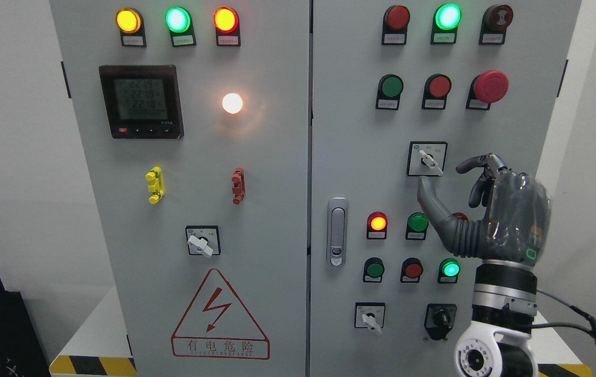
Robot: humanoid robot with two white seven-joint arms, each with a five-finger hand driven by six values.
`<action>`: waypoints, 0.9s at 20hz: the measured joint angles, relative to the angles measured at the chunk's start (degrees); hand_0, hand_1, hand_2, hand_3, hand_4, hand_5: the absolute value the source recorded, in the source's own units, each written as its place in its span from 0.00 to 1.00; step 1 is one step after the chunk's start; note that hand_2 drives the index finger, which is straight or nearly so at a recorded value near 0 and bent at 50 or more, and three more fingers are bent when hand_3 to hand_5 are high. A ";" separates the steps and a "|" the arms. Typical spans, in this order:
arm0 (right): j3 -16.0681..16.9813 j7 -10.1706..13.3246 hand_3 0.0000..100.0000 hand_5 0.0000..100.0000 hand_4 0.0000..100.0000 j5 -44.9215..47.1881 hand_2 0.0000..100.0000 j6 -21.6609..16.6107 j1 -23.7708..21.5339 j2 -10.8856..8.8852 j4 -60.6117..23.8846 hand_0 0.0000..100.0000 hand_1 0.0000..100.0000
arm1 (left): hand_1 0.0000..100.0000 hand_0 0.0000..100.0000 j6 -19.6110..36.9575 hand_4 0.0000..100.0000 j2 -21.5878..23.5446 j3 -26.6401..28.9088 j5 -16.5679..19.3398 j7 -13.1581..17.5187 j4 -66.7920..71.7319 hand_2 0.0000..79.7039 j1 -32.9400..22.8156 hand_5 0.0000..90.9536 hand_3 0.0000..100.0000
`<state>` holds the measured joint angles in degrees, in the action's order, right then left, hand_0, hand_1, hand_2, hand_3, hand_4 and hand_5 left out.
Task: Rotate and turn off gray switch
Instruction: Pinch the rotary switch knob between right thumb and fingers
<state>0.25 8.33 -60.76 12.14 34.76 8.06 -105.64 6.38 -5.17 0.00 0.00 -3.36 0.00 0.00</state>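
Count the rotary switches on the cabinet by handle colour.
Gray switches: 3
Black switch: 1
Total: 4

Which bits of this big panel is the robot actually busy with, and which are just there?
In use:
right hand, fingers open
gray switch, just left of it

Just there:
red mushroom button
digital meter
door latch
black knob
warning triangle

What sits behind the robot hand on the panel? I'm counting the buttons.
Behind the robot hand, only a red sliver of a button shows beside the green button; the rest and its label are covered.
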 measured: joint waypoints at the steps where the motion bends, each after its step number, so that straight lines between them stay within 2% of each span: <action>1: -0.03 0.00 0.97 1.00 1.00 0.14 0.55 0.07 0.12 0.01 0.17 0.06 0.47 | 0.39 0.12 0.00 0.00 0.00 0.00 0.00 0.00 0.00 0.00 0.00 0.00 0.00; 6: -0.10 0.03 0.97 1.00 1.00 1.36 0.56 0.27 0.59 0.05 1.14 0.08 0.43 | 0.39 0.12 0.00 0.00 0.00 0.00 0.00 -0.01 0.00 0.00 0.00 0.00 0.00; 18: -0.19 0.08 0.97 1.00 1.00 2.27 0.56 1.21 2.18 0.09 2.92 0.09 0.41 | 0.39 0.12 0.00 0.00 0.00 0.00 0.00 -0.02 0.00 0.00 0.00 0.00 0.00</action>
<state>0.06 8.40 -58.50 13.34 36.94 8.15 -102.73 6.38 -5.16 0.00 0.00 -3.38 0.00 0.00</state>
